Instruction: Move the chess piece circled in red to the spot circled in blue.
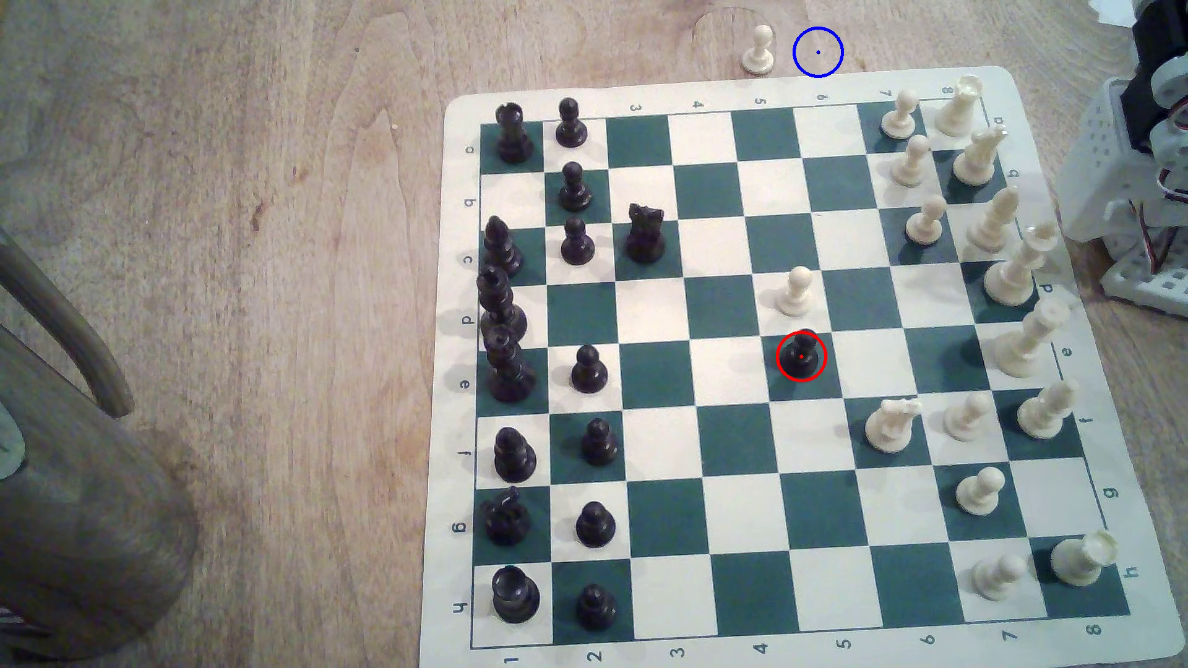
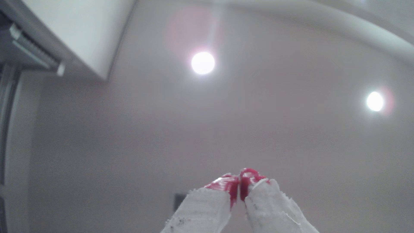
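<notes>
Upright, the glossy black pawn [image 1: 801, 355] stands red-ringed; the pincer [image 2: 239, 179] is pressed together, empty.

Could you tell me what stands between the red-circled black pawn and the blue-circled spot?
In the exterior view, one cream pawn stands just beyond the red-circled pawn; past it lie bare squares and the mat's border up to the blue-circled spot.

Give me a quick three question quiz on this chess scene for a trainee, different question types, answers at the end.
1. True or false: the black pawn in the red ring stands on a dark square.
2. Multiple choice: what stands beside the blue ring, on the exterior view's left? A) a black knight B) a cream pawn C) a cream rook
3. Fill in: in the wrist view the gripper points at the ceiling, its jaws ____.

Key: 1 true; 2 B; 3 shut.
</notes>
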Robot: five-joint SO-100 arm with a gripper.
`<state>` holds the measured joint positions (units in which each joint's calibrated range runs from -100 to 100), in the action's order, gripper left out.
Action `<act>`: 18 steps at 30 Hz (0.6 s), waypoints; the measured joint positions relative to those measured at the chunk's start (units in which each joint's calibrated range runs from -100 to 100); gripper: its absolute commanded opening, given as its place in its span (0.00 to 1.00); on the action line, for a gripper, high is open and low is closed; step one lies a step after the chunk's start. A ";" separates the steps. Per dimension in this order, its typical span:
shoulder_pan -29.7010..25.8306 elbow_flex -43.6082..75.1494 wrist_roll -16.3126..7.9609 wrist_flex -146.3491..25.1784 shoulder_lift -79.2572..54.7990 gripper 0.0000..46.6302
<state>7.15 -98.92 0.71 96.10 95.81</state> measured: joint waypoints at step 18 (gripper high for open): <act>0.00 0.00 0.63 2.15 0.00 0.00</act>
<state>7.15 -98.92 1.34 98.25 95.81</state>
